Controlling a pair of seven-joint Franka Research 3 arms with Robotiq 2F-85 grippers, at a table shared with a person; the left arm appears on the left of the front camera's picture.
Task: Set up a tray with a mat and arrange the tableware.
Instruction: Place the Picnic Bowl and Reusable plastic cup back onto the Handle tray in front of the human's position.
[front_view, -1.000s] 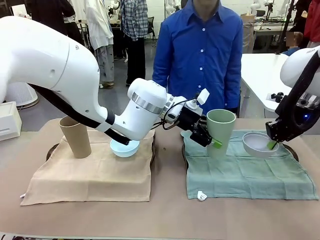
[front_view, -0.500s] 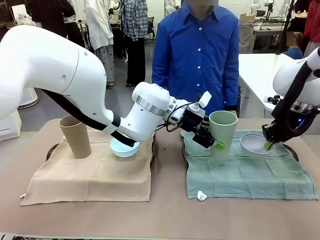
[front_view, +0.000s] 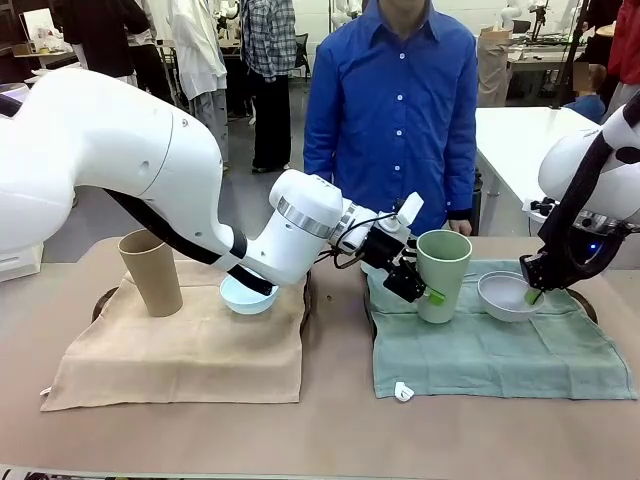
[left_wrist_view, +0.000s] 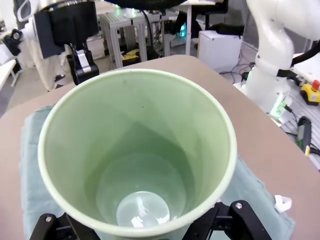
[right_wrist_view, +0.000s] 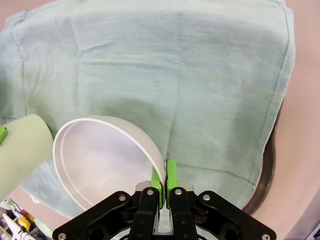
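While the person in the blue button shirt (front_view: 395, 105) stands at the upper middle of the front view, the left gripper (front_view: 418, 286) reaches across to the centre of the frame, its fingers either side of the lower wall of the tall mint green handleless tumbler (front_view: 441, 274); whether they press on it or stand just clear cannot be told. That tumbler stands upright on the left part of the pale green cloth mat (front_view: 500, 350), which lies over a dark round tray (front_view: 585, 303) at the right. At the right edge, the right gripper (front_view: 534, 294) has its green pads nearly together on the rim of the small white round bowl (front_view: 504, 294), which sits tilted on the same mat. At the left, a tan cloth mat (front_view: 190, 350) carries the leaning tan tumbler (front_view: 150, 272) and the small light blue round bowl (front_view: 245, 296)
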